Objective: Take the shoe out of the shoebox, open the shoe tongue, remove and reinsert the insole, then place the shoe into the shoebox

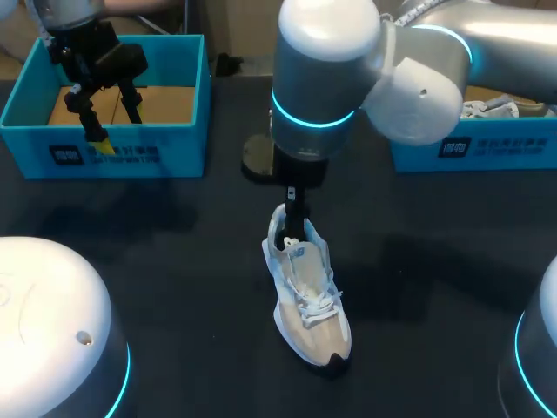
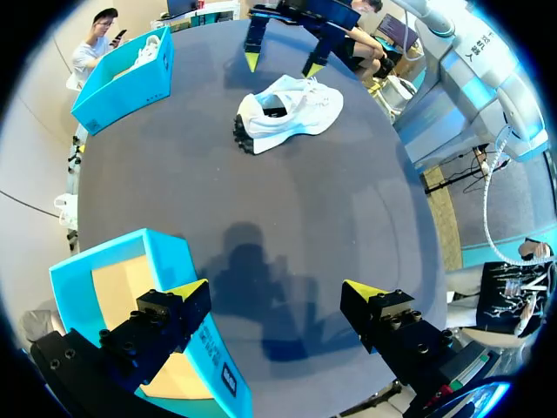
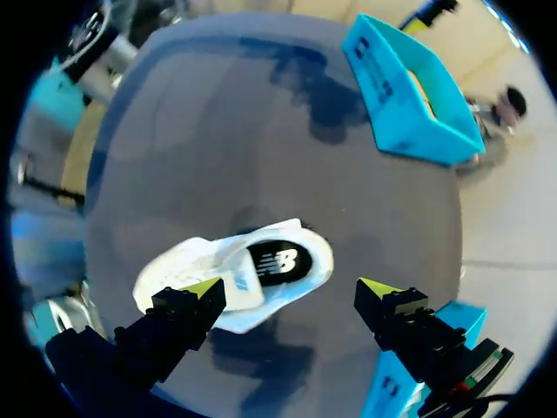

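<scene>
A white and beige shoe [image 1: 313, 305] lies on the dark table near the middle, toe toward the front. Its opening shows a dark insole [image 3: 274, 261]. My right gripper [image 1: 294, 209] hangs just over the heel, open, with the shoe [image 3: 235, 274] beneath its spread fingers. In the right wrist view one fingertip [image 3: 204, 287] overlaps the tongue, and I cannot tell whether it touches. The blue shoebox [image 1: 104, 152] stands at the back left with only its cardboard floor showing. My left gripper [image 1: 116, 128] hovers open above it, and the box wall [image 2: 187, 287] is under one finger.
A second blue box [image 1: 487, 144] with a pale shoe inside stands at the back right. A black round part of my right wrist shows behind the shoe. My arms' white bases [image 1: 52, 322] fill the front corners. Bare table stretches between shoebox and shoe.
</scene>
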Robot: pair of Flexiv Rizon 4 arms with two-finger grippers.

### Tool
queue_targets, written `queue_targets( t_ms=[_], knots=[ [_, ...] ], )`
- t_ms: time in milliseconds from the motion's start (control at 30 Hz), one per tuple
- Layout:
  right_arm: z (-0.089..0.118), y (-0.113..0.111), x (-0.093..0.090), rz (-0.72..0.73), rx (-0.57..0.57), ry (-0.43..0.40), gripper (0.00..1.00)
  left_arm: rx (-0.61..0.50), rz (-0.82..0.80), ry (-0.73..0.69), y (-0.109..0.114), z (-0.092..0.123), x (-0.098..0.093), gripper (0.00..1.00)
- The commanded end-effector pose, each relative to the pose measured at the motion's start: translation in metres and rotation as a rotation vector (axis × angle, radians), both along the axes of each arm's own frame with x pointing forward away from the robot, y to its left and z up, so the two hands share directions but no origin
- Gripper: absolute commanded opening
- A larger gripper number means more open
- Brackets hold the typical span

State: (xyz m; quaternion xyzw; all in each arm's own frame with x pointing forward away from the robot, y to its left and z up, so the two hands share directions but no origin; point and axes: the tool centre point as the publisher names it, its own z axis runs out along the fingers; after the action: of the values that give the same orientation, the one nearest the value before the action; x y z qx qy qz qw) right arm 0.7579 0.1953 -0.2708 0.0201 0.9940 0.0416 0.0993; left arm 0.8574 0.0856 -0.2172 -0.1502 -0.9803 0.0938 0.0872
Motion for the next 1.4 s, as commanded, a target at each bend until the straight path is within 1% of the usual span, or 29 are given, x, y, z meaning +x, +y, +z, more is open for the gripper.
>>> queue_targets(
  t_ms=[33,100,233,367,467,667,867,1100,1400],
  knots=[
    [-0.004,0.014,0.007,0.099,-0.069,-0.011,1.00,0.001,0.000,-0.001,0.000,0.000,-0.001,1.00],
    [-0.008,0.016,0.013,0.130,-0.087,-0.007,1.00,0.001,0.000,-0.001,0.000,0.000,-0.001,1.00],
    [-0.016,0.018,0.020,0.166,-0.082,-0.008,1.00,0.001,0.000,-0.001,0.000,0.000,-0.001,1.00],
    [-0.027,0.018,0.030,0.200,-0.084,-0.003,1.00,0.001,0.000,-0.001,0.000,0.000,-0.001,1.00],
    [-0.036,0.016,0.040,0.219,-0.094,-0.001,1.00,0.001,0.000,-0.001,0.000,0.000,-0.001,1.00],
    [-0.054,0.011,0.050,0.268,-0.106,-0.015,1.00,0.001,0.000,-0.001,0.000,0.000,-0.001,1.00],
    [-0.071,0.012,0.056,0.293,-0.102,-0.001,1.00,0.001,0.000,-0.001,0.000,0.000,-0.001,1.00],
    [-0.094,0.016,0.062,0.281,-0.095,0.037,1.00,0.001,0.000,-0.001,0.000,0.000,-0.001,1.00],
    [-0.113,0.018,0.067,0.277,-0.082,0.030,1.00,0.001,0.000,-0.001,0.000,0.000,-0.001,1.00]
  ],
)
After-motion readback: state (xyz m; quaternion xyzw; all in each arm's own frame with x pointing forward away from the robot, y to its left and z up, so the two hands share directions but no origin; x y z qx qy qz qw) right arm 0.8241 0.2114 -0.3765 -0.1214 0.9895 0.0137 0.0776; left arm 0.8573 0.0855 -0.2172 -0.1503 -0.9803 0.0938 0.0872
